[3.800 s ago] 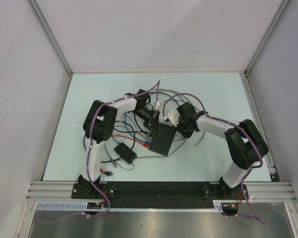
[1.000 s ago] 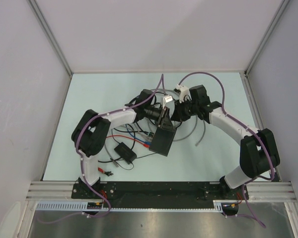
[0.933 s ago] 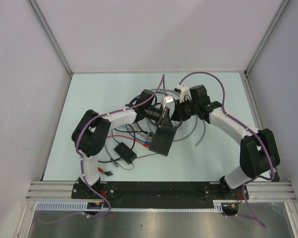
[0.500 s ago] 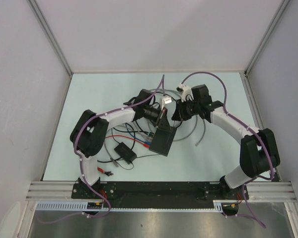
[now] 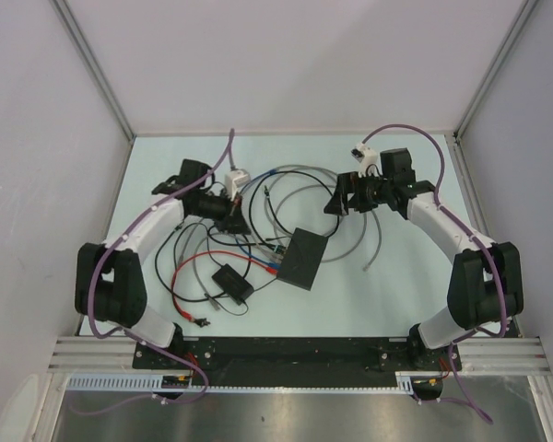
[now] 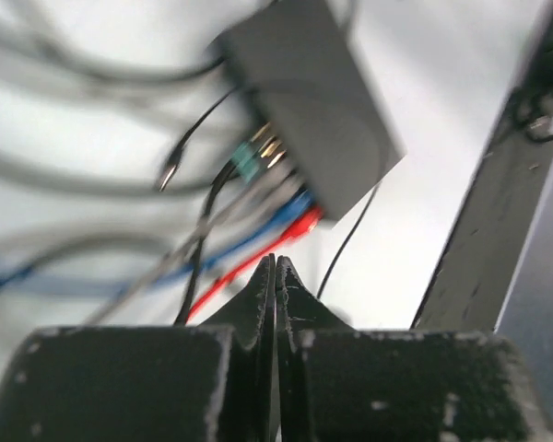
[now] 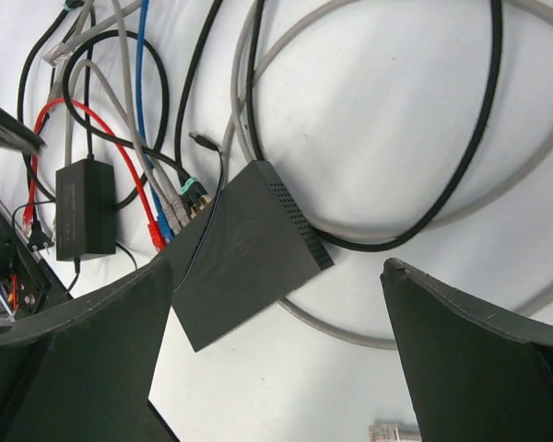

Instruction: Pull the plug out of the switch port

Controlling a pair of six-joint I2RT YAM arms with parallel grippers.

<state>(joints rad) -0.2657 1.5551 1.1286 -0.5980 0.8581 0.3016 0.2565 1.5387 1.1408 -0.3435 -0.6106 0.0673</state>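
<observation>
Ringing the pale table [image 5: 396, 295], grey walls [image 5: 286, 64] enclose the switch [image 5: 302, 258] and cables [image 7: 494, 64].

Small blk box [image 7: 85, 207], loose cables [image 7: 491, 101]

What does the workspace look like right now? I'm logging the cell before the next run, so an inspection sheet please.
Surface: pale table; no spills seen.
Job's things: switch lies flat; its port row holds several plugs.
Clutter: small black box.
End effectors: left end effector shut, empty; right end effector open, empty; both clear of the switch.
Cables: grey, black, blue and red cables tangled around the switch.
Surroundings: white walls on three sides.
</observation>
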